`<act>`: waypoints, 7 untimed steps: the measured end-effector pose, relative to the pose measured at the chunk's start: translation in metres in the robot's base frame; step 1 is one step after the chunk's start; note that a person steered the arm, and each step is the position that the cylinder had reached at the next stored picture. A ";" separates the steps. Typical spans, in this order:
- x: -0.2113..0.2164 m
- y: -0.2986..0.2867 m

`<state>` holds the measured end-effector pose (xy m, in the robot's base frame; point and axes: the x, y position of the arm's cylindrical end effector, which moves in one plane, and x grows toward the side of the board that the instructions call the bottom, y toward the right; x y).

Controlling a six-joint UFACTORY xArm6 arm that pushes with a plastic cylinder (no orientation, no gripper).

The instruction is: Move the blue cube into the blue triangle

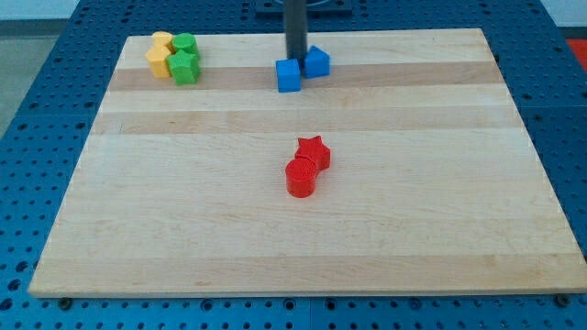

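Tip: my tip (296, 59) stands at the far edge of the wooden board (293, 229), just behind the two blue blocks and over the seam between them; you have no pincer to report, only a bare rod, so spread or pressed does not apply.
Blue cube: the blue cube (288, 76) sits far centre, just near-left of the tip; it looks to touch the other blue block, though you cannot be sure of a gap.
Blue triangle: the blue triangle (317, 61) lies just right of the tip, slightly farther back than the cube.
Step in hand: judged nearly finished; bring the tip round to the cube's left face and nudge rightward, slowly, through its middle so it does not spin.
Risk: pushing from behind would wedge the pair apart.
Others: red star (314, 151) and red cylinder (300, 178) mid-board; yellow blocks (160, 54) and green blocks (184, 60) far left; each group close together.
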<state>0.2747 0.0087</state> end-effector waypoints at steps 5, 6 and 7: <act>-0.022 -0.021; -0.020 -0.059; 0.006 -0.071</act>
<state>0.2806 -0.0623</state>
